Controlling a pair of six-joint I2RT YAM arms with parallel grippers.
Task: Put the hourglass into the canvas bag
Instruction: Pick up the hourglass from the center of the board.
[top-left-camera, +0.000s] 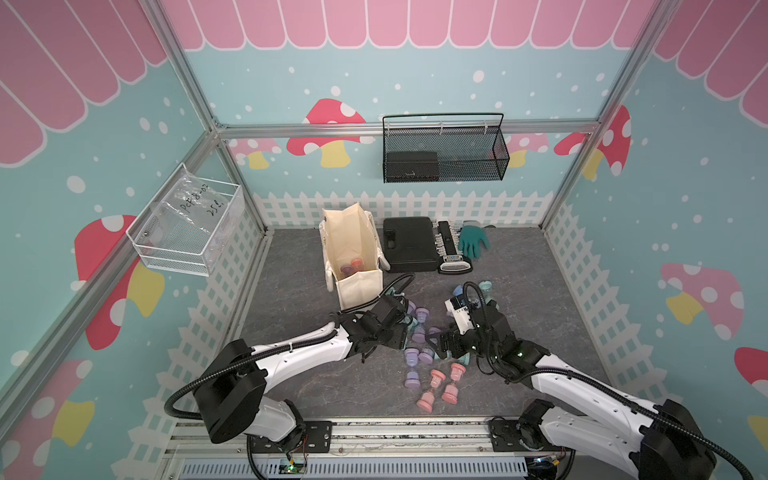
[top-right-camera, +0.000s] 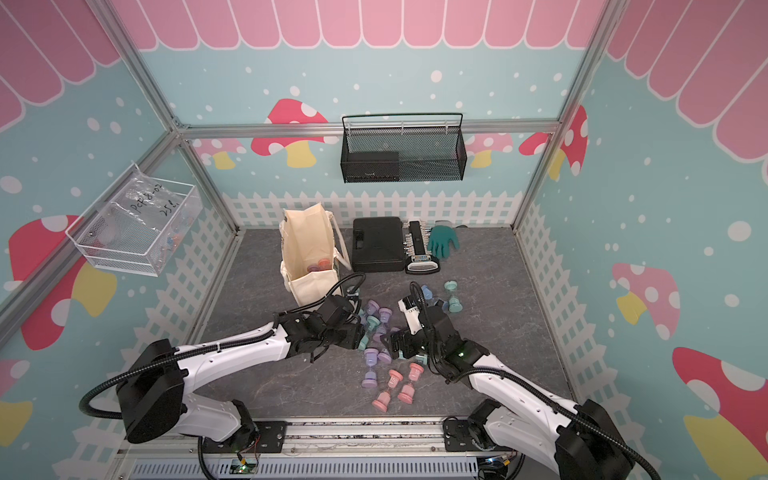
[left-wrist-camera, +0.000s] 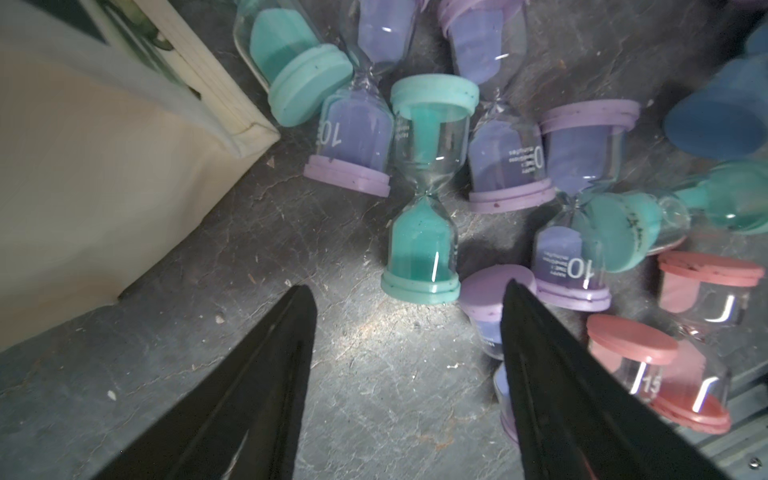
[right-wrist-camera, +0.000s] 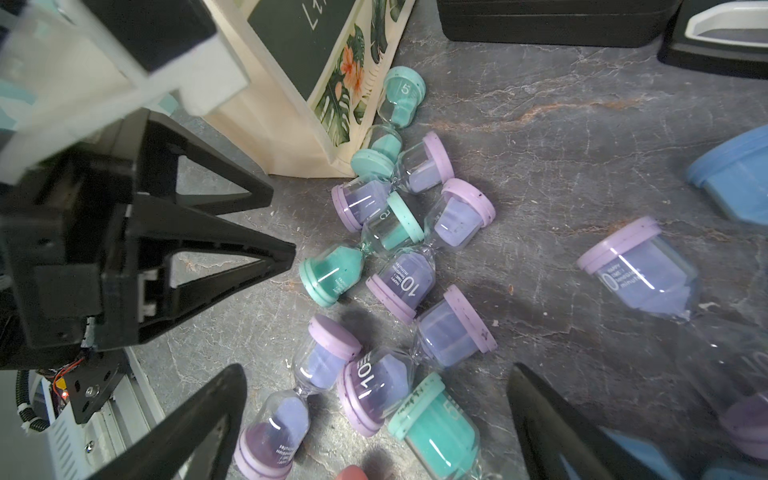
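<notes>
The cream canvas bag (top-left-camera: 353, 253) (top-right-camera: 309, 249) stands open at the back left of the floor, with hourglasses (top-left-camera: 351, 266) inside it. Many hourglasses lie in a loose pile (top-left-camera: 419, 332) in front of it: purple, teal, pink and blue. In the left wrist view my left gripper (left-wrist-camera: 409, 291) is open over bare floor. A teal hourglass (left-wrist-camera: 424, 199) lies just beyond its tips, and the bag (left-wrist-camera: 83, 166) is beside it. My right gripper (right-wrist-camera: 378, 372) is open wide, low over a purple hourglass (right-wrist-camera: 291, 407) and a teal one (right-wrist-camera: 436, 428), gripping neither.
A flat black hard case (top-left-camera: 409, 245), a tool strip (top-left-camera: 451, 249) and a green glove (top-left-camera: 473, 241) lie along the back. A black wire basket (top-left-camera: 444, 149) hangs on the back wall and a white one (top-left-camera: 187, 224) on the left wall. Both grippers are close together over the pile.
</notes>
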